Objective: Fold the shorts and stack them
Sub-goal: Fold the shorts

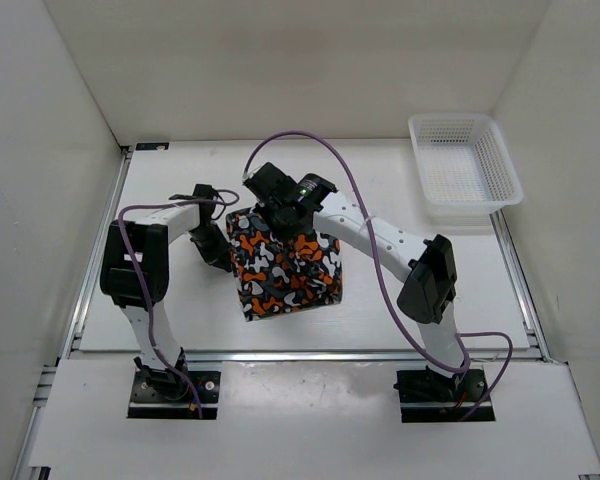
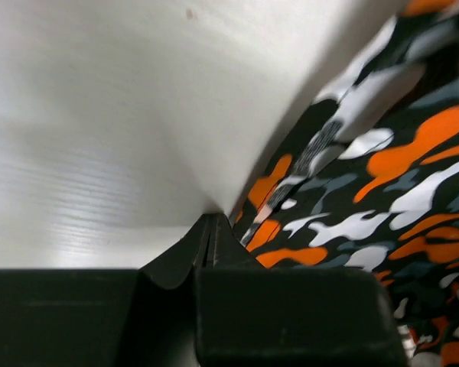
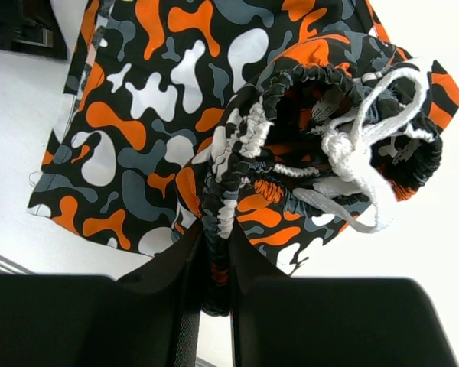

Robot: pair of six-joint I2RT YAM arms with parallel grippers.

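Shorts (image 1: 285,265) point waistband (image 3: 237,145) far (slightly skewed); right claw (image 3: 214,256) pinches it, left claw (image 2: 211,229) closed.

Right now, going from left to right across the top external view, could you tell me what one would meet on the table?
left arm → the shorts → white basket. The right arm is left out: it reaches over the shorts and spans much of the view.

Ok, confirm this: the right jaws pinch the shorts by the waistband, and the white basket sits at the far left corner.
No: the white basket sits at the far right corner, per the top external view. The right jaws do pinch the shorts by the waistband.
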